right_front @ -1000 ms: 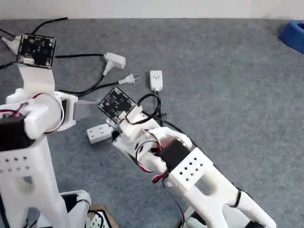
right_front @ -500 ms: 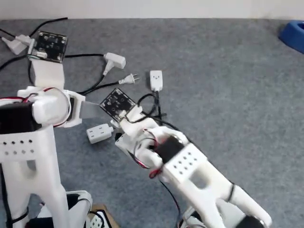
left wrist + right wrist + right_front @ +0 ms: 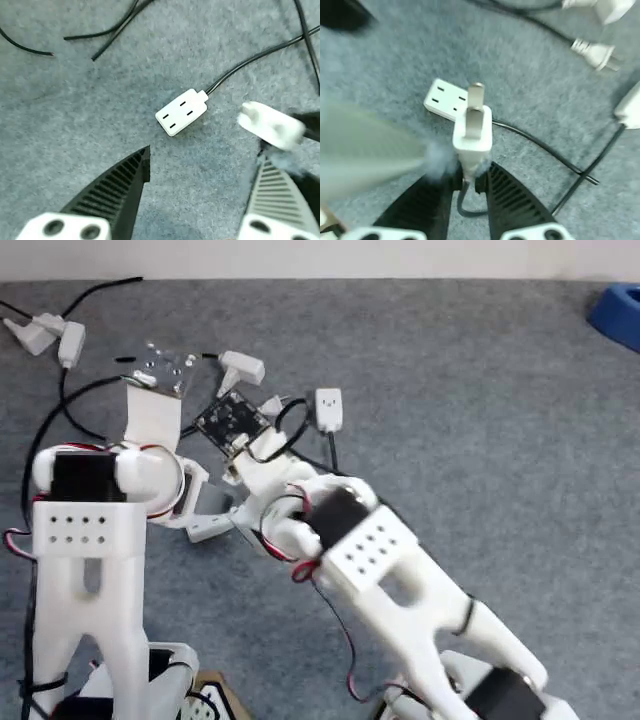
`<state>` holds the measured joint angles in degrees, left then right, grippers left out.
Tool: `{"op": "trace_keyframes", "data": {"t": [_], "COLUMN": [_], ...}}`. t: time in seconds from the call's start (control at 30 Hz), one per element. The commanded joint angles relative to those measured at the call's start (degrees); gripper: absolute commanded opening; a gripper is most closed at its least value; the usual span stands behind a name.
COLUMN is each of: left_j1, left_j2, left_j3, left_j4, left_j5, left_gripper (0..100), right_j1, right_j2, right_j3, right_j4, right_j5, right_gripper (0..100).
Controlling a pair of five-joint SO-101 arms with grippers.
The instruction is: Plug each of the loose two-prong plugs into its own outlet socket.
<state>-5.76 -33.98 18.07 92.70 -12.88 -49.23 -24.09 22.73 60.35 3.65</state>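
- The grey table (image 3: 480, 390) carries the left arm (image 3: 85, 530) and the right arm (image 3: 370, 550), whose wrists meet near its middle in the high view
- The left gripper (image 3: 205, 155) gapes wide with nothing between its fingers; a socket (image 3: 181, 111) lies flat just ahead of it, slots up, its cord (image 3: 250, 60) running away
- The right gripper (image 3: 470, 175) is clamped on a plug (image 3: 472, 131), prongs pointing away from it toward that socket (image 3: 445, 100)
- Its own wrist view puts the prong tips over the socket; the left wrist view shows the held plug (image 3: 270, 125) beside the socket and apart from it
- The high view adds a second socket (image 3: 328, 408) farther beyond both grippers
- A loose plug (image 3: 592, 52) lies beyond the right gripper, off to one side, prongs bare
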Motion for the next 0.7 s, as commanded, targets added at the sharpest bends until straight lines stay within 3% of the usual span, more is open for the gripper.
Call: {"op": "trace_keyframes", "data": {"t": [0.0,0.17,0.4,0.67], "left_j1": [0.5,0.2,-0.7,-0.4], "left_j2": [0.0,-0.4,-0.5,0.0], "left_j3": [3.1,3.1,-4.1,-4.8], "left_j4": [-5.9,-6.5,-0.4,-1.8], "left_j5": [-0.2,-0.2,-0.3,1.4], "left_gripper": [33,33,33,33], "right_j1": [-2.3,-3.1,4.4,1.6], "right_j2": [-6.7,-7.8,-0.1,1.4], "right_j3": [-3.5,-0.5,13.4,13.6], "right_j4": [3.8,3.9,-11.5,-13.7], "right_j5": [-0.7,0.4,0.0,0.0], "right_gripper": [0.8,0.8,0.8,0.8]}}
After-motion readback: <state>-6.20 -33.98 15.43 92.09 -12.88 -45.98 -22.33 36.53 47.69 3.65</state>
